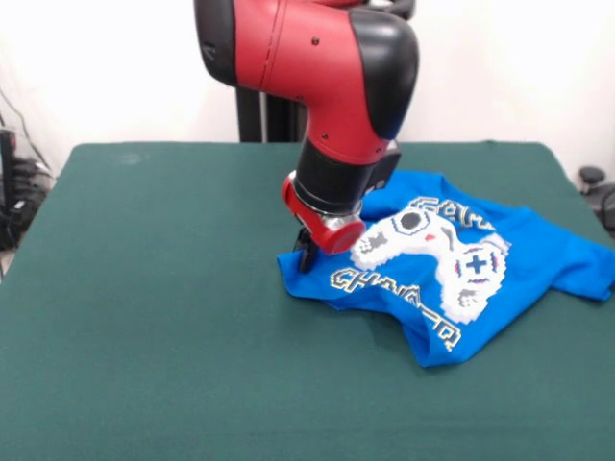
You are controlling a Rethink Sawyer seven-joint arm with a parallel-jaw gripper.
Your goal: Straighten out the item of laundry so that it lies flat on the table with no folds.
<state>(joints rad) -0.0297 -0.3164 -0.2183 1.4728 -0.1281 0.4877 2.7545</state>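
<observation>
Blue T-shirt (480,288) lies on the right half of the green worktop (154,317), print side up, white pixel controller graphic and partial lettering visible. Shirt is rumpled: lettering is broken up by folds, the lower edge comes to a point toward the near side, and the right part spreads out close to the worktop's right edge. Red and black arm (327,67) comes down from the top, wrist angled over the shirt's left edge. Gripper (305,252) is mostly hidden under the red wrist; only a dark tip shows at the shirt's left corner, at or just touching the fabric. It is clenched; cannot tell whether it has cloth in it. Rest of the worktop, left and front, is bare green cloth. White wall behind.
</observation>
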